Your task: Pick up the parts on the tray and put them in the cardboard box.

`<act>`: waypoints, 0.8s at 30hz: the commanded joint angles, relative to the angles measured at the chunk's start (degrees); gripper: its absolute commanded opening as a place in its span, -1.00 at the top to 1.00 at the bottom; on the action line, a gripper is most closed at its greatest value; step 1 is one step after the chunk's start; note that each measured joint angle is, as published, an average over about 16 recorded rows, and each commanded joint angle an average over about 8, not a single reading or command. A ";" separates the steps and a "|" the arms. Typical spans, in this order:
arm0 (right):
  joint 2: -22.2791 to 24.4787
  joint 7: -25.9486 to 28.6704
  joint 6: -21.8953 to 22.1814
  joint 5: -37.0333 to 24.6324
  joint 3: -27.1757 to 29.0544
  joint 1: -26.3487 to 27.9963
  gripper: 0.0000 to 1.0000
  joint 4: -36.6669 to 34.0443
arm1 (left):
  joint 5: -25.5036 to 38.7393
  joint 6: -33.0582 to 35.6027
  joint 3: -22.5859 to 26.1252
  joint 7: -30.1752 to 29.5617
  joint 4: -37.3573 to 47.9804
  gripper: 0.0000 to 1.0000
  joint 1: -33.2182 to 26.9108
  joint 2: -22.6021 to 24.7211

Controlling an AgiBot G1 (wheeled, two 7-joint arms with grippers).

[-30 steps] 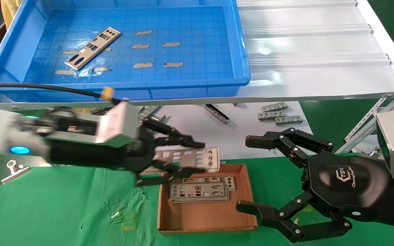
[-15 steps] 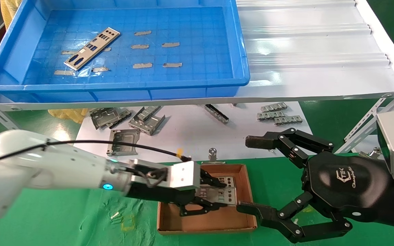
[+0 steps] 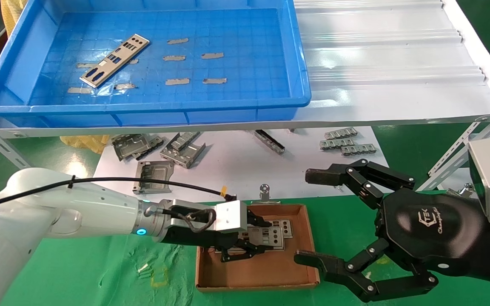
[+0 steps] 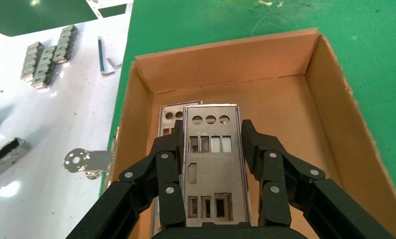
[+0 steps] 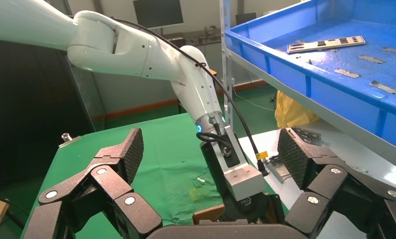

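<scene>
Reaching low into the small shallow brown cardboard box (image 3: 300,255), the left gripper (image 3: 251,244) is clamped on 1 thin flat silver punched metal plate (image 4: 209,164), its black fingers (image 4: 168,172) pressing the 2 long edges. In the left wrist view that plate sits directly over another silver plate (image 4: 170,115) lying on the box floor, whose end peeks out just beyond and to one side of the held one. I cannot tell whether the held plate touches the one beneath.

Far behind this gripper, up on the shelf, the large bright-blue plastic tray (image 3: 300,63) holds 1 more silver plate (image 3: 115,60) lying aslant among short grey tape strips (image 3: 177,81). Between tray and gripper, bulky folded grey brackets (image 3: 183,148) lie on a white sheet.

To the right of the box, the right gripper (image 3: 319,216) hangs idle, its fingers spread wide, the lower one close to the box's right wall.

The risk, I judge, lies in the release: opening at a tilt could send the plate skating off the stack, and a finger catching a cutout on withdrawal could drag it back out or nudge the light box.
</scene>
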 commanded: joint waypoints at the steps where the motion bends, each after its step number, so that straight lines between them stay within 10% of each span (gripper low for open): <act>1: 0.00 0.00 0.00 0.00 0.00 0.00 -1.00 0.00 | -0.23 0.19 -0.12 0.91 1.04 -1.00 -0.11 0.26; 24: 0.01 0.00 0.01 0.01 0.00 -0.01 -1.00 -0.01 | -10.58 18.45 -5.66 0.68 3.75 -1.00 0.39 -4.75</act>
